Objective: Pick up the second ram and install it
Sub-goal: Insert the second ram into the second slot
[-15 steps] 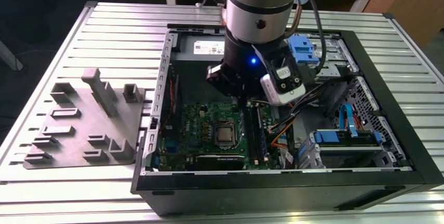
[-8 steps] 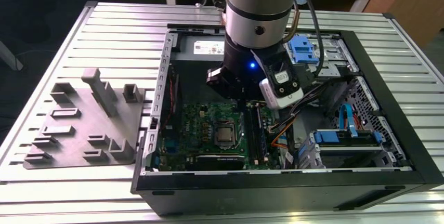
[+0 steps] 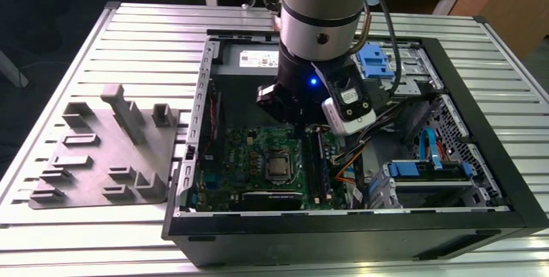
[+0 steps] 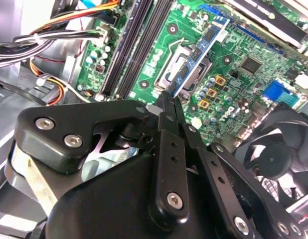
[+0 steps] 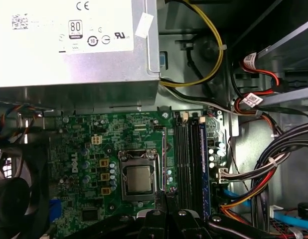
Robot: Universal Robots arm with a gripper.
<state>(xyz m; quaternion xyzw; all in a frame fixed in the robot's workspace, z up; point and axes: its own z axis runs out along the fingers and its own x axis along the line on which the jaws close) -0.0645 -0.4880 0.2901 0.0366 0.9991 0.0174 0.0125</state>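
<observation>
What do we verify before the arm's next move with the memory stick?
1. Grip: ok. The tool is shut on the middle of the memory stick.
2. Stick over the memory slots: not ok. In the first wrist view the tool sits by the processor socket, to one side of the slots.
3. Stick in line with the slots: ok. It looks roughly parallel to them in the second wrist view.
4. Free slot: ok. Two dark slots look empty.
5. Cables off the slots: ok. They lie beside them, not across.
6. Stick turned the right way round for the slot: cannot tell.
</observation>
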